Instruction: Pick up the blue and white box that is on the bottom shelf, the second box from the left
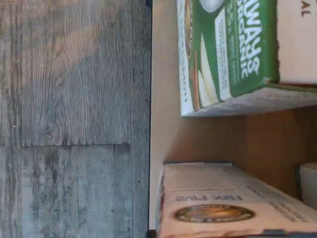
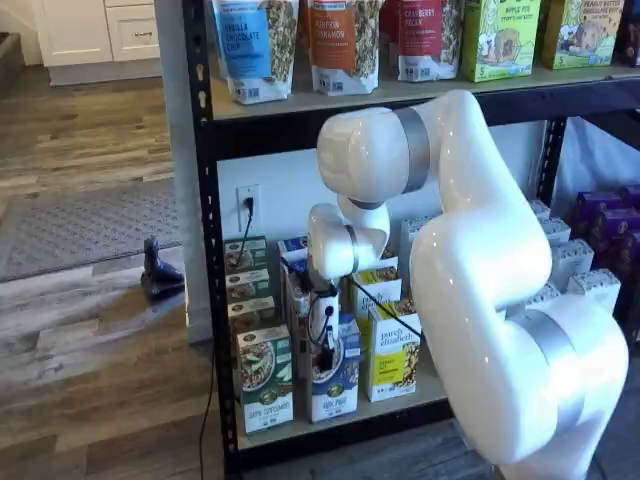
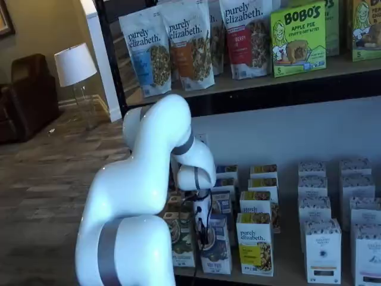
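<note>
- Hanging in front of the rack, the white-bodied gripper (image 2: 325, 358) with its two black fingers sits at the upper part of the blue and white box (image 2: 335, 385), a tall slim carton with a blue upper part and a white lower band.
- That carton stands at the front edge of the bottom shelf (image 2: 415, 398), a pale tan board with a black metal rail. It is just beside the green-and-white cardboard box (image 2: 265, 385), on the side facing the yellow-and-white box (image 2: 393, 350).
- Both shelf views show the fingers only as a dark shape against the carton. I cannot tell whether they stand apart or have closed on it.
- The step in hand looks like seating the grip on the carton's narrow sides, before any lift.
- To do it well, centre the fingers across the carton's width, with neither tip reaching over to the green-and-white box.
- Grip high enough to clear the neighbours, yet low enough that the tall carton will not swing.
- Squeeze gently; thin card dents easily.
- Draw it out away from the green-and-white box's row, straight toward the grey wood-plank floor (image 1: 74, 119) side, and only then raise it, so the next shelf up is not struck.
</note>
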Action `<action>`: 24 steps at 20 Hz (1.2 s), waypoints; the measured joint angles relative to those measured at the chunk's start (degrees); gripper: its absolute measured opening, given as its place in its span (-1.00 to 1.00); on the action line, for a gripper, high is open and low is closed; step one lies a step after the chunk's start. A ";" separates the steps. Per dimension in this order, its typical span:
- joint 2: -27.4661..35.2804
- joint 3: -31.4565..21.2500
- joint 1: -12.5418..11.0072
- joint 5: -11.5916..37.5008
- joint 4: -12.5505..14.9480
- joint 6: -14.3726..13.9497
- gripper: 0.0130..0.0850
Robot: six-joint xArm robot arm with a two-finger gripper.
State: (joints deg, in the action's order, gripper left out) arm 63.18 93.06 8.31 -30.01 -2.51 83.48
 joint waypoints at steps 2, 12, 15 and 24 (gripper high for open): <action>0.02 0.01 0.04 -0.08 0.07 -0.11 0.22; -3.01 -5.35 0.25 2.25 0.63 -0.74 0.22; -5.17 -8.84 0.26 3.42 0.48 -0.57 0.22; -12.55 -19.92 0.40 7.47 -0.34 0.14 0.22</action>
State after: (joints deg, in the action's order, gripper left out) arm 50.63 73.14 8.71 -22.54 -2.85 83.62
